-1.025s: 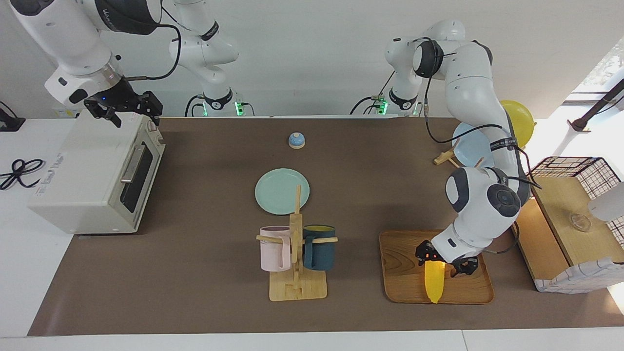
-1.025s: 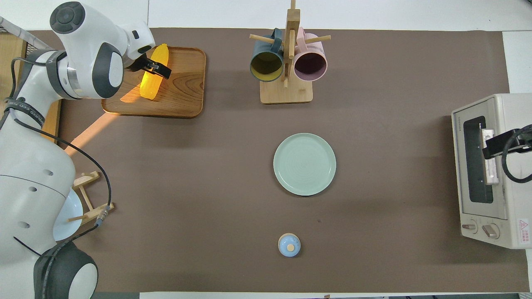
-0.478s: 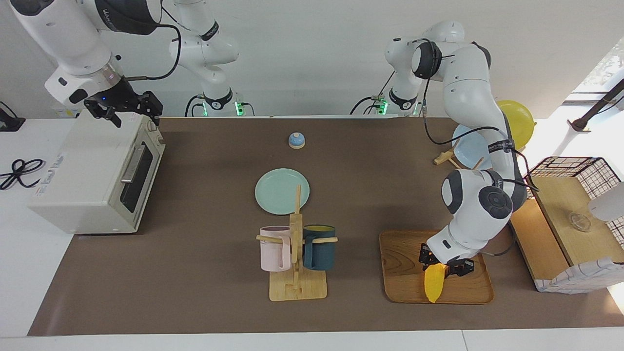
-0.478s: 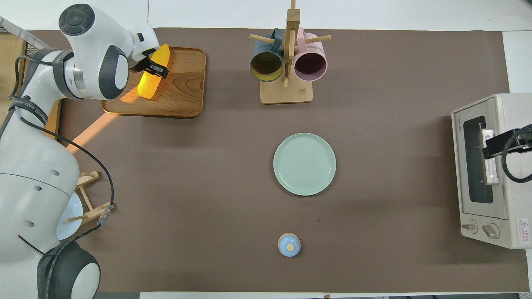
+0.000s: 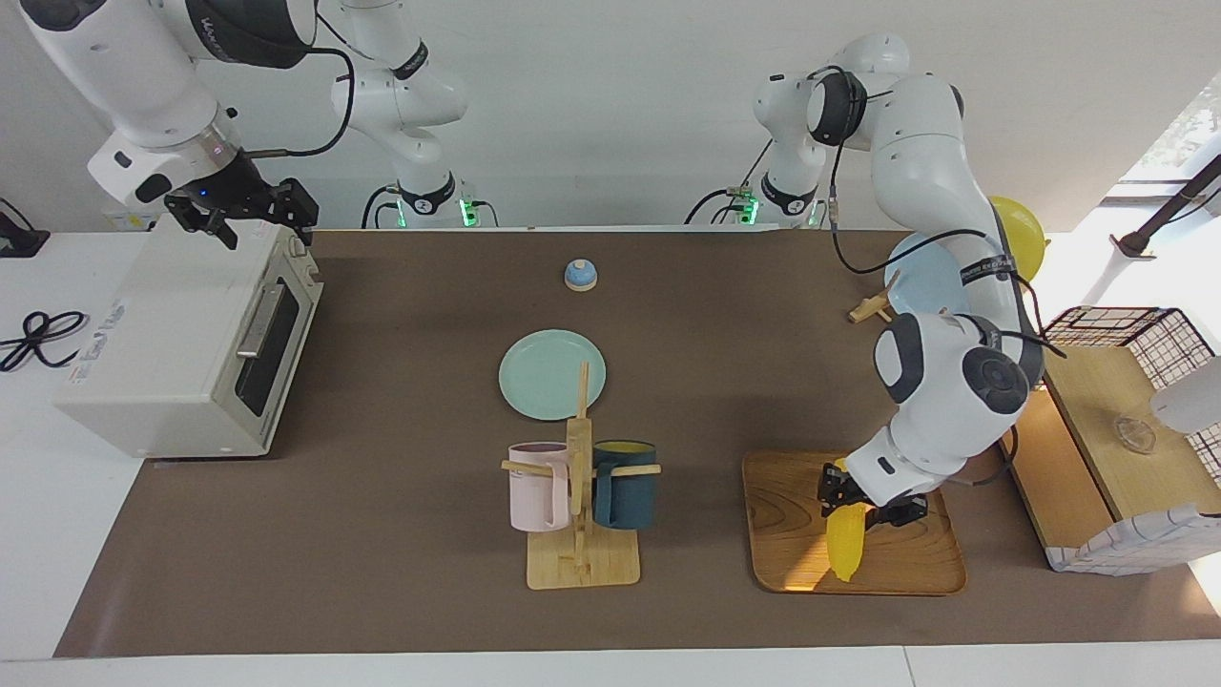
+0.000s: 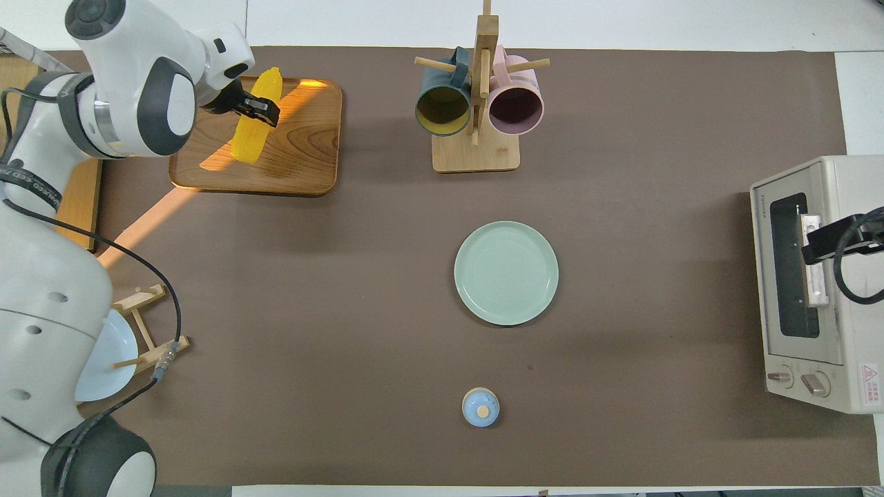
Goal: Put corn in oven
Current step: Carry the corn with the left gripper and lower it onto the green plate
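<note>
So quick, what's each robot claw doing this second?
Left tool: shut on the bright yellow corn cob, over the wooden tray.
Right tool: waiting over the off-white toaster oven; open.

oven (image 6: 822,276) cut by frame edge, right gripper (image 6: 825,238) in plain view
</note>
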